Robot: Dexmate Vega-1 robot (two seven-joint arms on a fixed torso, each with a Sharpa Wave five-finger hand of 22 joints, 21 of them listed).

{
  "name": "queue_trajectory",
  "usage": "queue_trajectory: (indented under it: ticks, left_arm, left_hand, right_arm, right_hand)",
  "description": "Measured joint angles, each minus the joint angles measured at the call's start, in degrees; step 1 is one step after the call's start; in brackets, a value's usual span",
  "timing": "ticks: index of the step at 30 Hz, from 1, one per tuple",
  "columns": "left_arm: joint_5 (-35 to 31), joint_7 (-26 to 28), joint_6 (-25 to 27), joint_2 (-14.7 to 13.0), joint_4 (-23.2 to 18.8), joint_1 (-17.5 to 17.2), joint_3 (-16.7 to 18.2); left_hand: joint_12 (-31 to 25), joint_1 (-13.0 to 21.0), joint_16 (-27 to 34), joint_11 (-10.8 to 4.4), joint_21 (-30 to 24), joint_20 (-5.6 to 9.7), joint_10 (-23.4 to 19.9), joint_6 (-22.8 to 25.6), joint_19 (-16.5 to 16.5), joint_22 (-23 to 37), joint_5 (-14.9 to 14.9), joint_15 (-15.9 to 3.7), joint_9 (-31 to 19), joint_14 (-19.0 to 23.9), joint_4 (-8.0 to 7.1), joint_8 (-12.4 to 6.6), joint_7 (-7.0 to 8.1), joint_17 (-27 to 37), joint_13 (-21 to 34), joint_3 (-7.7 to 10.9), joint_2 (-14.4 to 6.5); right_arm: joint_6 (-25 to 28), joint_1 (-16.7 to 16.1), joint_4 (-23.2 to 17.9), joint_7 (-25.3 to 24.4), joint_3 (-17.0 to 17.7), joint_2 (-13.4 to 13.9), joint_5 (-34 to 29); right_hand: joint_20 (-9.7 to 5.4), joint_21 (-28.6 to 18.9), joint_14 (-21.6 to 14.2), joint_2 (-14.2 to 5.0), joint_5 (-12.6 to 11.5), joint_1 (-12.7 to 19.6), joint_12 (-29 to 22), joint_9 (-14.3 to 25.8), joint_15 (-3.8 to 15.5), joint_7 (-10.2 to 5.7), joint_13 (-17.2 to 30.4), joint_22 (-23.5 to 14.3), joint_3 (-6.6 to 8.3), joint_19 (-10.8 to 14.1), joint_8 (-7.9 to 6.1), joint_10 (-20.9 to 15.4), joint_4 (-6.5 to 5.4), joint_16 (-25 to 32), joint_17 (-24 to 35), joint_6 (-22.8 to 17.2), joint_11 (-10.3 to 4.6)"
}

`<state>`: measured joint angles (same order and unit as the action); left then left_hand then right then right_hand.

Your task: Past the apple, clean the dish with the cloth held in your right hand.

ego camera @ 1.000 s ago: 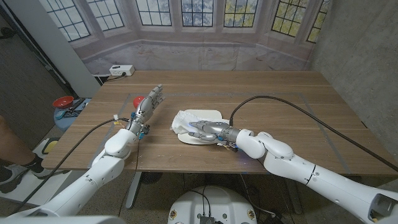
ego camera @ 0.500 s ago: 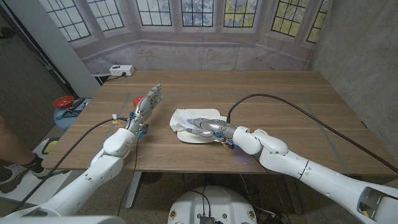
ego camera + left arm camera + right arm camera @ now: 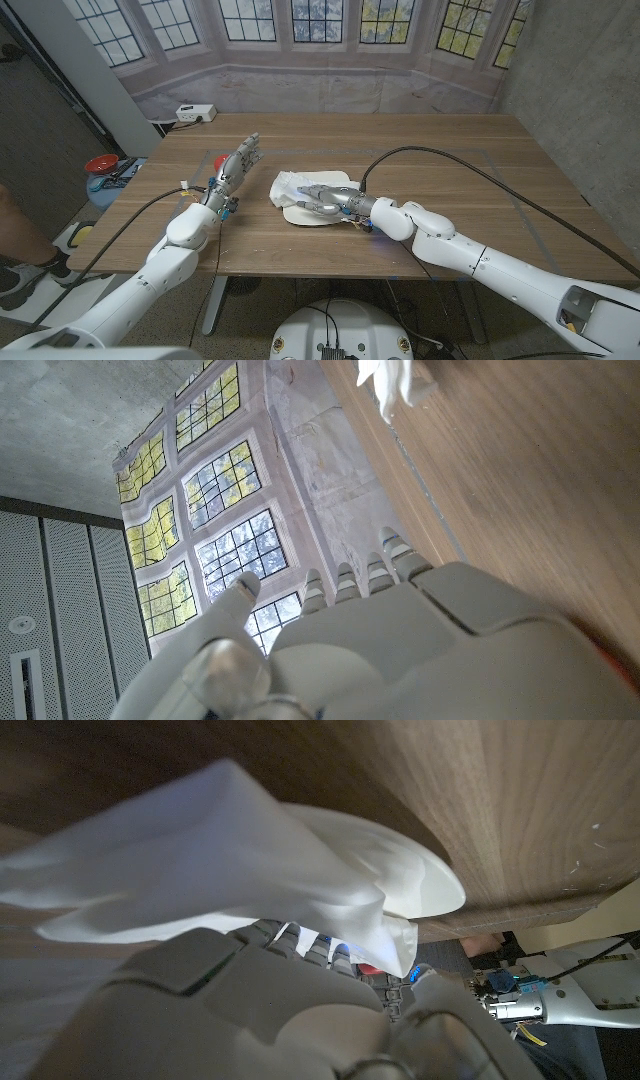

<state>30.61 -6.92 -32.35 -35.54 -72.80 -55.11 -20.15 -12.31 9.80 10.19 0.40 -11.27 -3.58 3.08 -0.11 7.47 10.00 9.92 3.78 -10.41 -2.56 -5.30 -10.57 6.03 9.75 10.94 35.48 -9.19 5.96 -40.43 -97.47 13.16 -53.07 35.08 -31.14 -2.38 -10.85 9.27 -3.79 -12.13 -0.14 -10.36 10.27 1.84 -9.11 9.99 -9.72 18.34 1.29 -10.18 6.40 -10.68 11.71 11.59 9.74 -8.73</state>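
Observation:
A white dish [image 3: 338, 182] lies mid-table, and a crumpled white cloth [image 3: 291, 187] covers its left part. My right hand [image 3: 326, 201] presses the cloth onto the dish. Seen from the right wrist, the cloth [image 3: 220, 870] bunches over my right hand [image 3: 230, 1010], with the dish rim [image 3: 425, 870] beyond. My left hand [image 3: 238, 160] stands left of the dish, fingers straight and together, holding nothing. It hides most of the apple; a red sliver [image 3: 221, 163] shows beside it. In the left wrist view, my left hand [image 3: 380, 650] lies over the table [image 3: 520, 480], with the cloth [image 3: 395, 380] far off.
A white power strip [image 3: 195, 113] sits at the table's far left corner. A red object [image 3: 100, 163] stands off the table to the left, and a person's leg [image 3: 15, 235] shows at the left edge. Black cables trail over the table from both arms.
My right hand has slid left and slightly away, pushing the cloth and dish with it. The left hand has stayed in place.

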Motion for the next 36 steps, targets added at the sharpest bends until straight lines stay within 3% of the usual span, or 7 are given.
queue_trajectory:
  ticks: [36]
  left_arm:
    - [-0.75,1.16,1.58,-0.29,-1.74,-0.34,-0.48]
  left_hand:
    - [0.24,-0.23,0.0,0.0,0.0,0.0,0.0,0.0,0.0,0.0,0.0,0.0,0.0,0.0,0.17,0.0,0.0,-0.01,0.0,0.16,0.23]
  right_arm:
    - [-2.32,4.59,9.03,-2.12,-0.18,-1.67,4.47]
  right_hand:
    - [-0.43,0.01,-0.81,0.0,0.0,0.0,-0.24,0.0,0.18,0.52,0.0,0.36,-0.32,0.39,-0.64,-0.73,0.33,-0.01,-0.01,0.08,0.72]
